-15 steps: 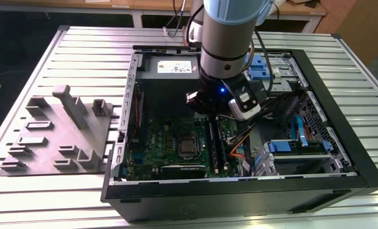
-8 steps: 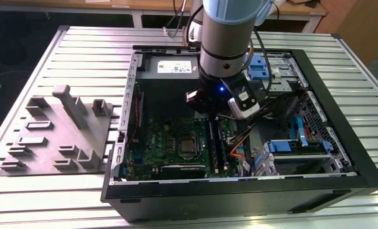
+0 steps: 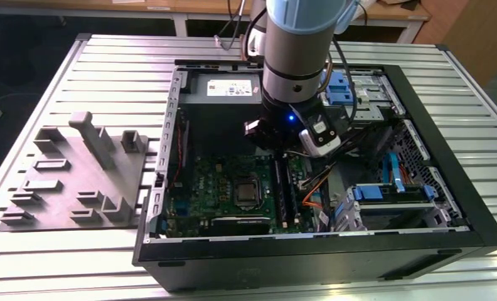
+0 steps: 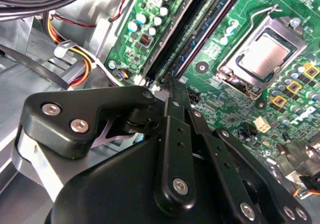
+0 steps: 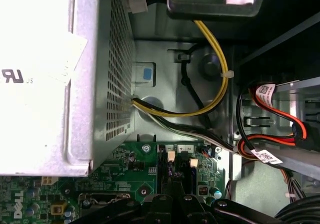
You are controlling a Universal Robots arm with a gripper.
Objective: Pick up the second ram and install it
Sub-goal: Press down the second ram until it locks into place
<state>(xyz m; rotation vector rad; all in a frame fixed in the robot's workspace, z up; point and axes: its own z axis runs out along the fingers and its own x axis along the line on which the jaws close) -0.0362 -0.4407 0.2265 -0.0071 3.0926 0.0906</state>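
Note:
My gripper (image 3: 283,155) reaches down into the open computer case (image 3: 449,207), over the far end of the long black memory slots (image 3: 283,191) of the green board (image 3: 223,182). In the second wrist view its black fingers (image 4: 172,92) are drawn together, with the tips right at the end of the slots (image 4: 175,49). A thin dark strip with a purplish edge, the second ram (image 4: 206,34), stands along the slots and runs away from the tips. The fingers do not pinch it. In the first wrist view the gripper (image 5: 172,196) sits over the board's edge.
The processor socket (image 4: 262,57) lies beside the slots. The grey power supply (image 5: 45,74) and yellow, black and orange cables (image 5: 215,84) crowd the case's far end. Blue drive cages (image 3: 391,191) stand at the exterior view's right. A grey fixture (image 3: 81,175) rests outside the case.

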